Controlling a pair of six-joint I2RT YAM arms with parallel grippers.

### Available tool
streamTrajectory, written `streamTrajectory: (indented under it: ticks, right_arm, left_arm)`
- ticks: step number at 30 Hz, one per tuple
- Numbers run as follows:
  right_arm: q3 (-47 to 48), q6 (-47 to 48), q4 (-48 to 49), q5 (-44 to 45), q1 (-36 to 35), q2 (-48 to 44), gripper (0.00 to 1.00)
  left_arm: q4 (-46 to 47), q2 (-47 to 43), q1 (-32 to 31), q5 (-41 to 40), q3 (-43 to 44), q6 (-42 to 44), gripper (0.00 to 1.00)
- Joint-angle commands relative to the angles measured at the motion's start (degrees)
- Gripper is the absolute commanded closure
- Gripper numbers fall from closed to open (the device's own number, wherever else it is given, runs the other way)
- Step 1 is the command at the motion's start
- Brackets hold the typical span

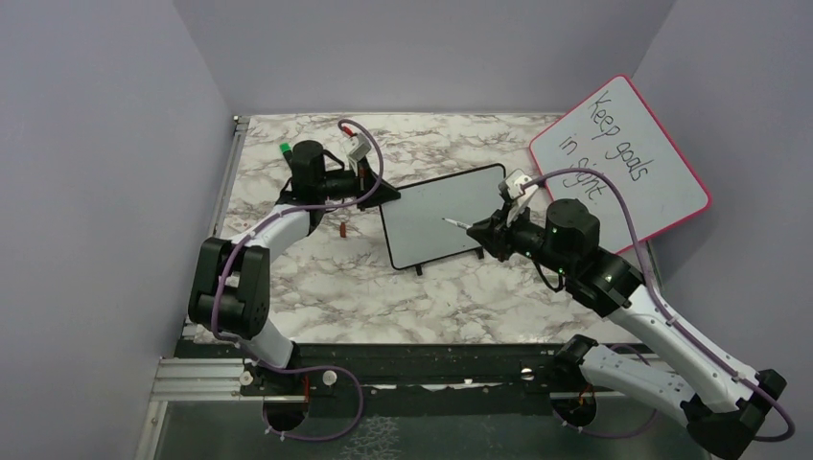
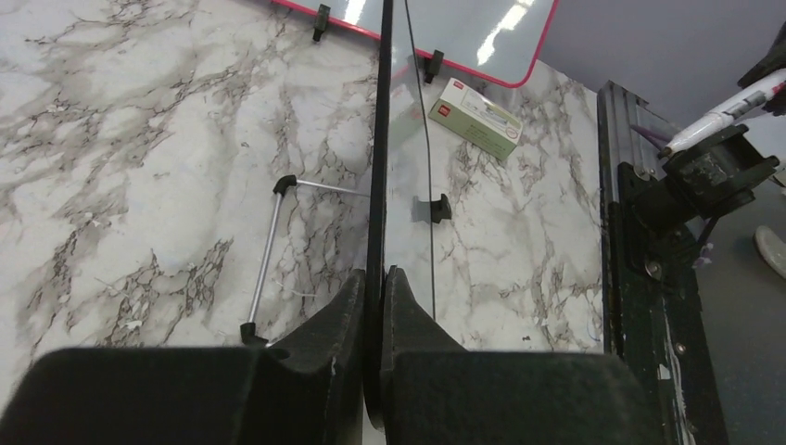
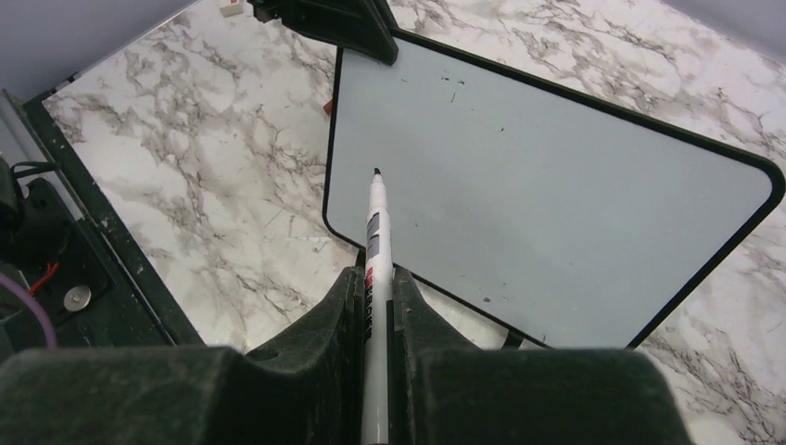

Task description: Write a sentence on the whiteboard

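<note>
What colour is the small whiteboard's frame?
Black frame; right wrist view shows it best.

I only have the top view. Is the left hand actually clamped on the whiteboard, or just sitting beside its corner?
Observer: Clamped. The left wrist view shows the left hand shut on the whiteboard, pinching its black frame edge-on.
Operator: And how does the marker sit in the right hand?
Observer: In the right wrist view the marker runs straight out of the shut right hand. The cap is off and the dark tip is over the board near one edge. I cannot tell if it is touching.
</note>
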State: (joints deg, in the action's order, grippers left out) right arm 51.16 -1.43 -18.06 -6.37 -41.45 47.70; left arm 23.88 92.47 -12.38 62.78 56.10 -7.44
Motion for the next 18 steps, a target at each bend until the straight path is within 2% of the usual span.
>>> streamTrajectory:
  ticks: [1, 9, 14, 18]
  right_arm:
    - [-0.5, 0.9, 3.0, -2.6, 0.0, 1.3, 0.99]
    - [-2.2, 2.7, 7.7, -2.0, -0.2, 3.2, 0.99]
    - [-3.0, 3.0, 11.1, 1.4, -2.0, 5.2, 0.99]
    - [-3.3, 4.4, 13.8, 5.1, -5.1, 6.6, 0.99]
  left_arm:
    - [1.9, -4.2, 0.2, 0.1, -4.2, 0.2, 0.97]
    - [3.0, -8.1, 0.1, -2.9, -10.5, -2.6, 1.00]
    - [3.5, -9.3, -0.3, -7.5, -12.6, -6.2, 1.00]
    - [3.5, -8.2, -0.4, -7.1, -12.6, -8.6, 1.00]
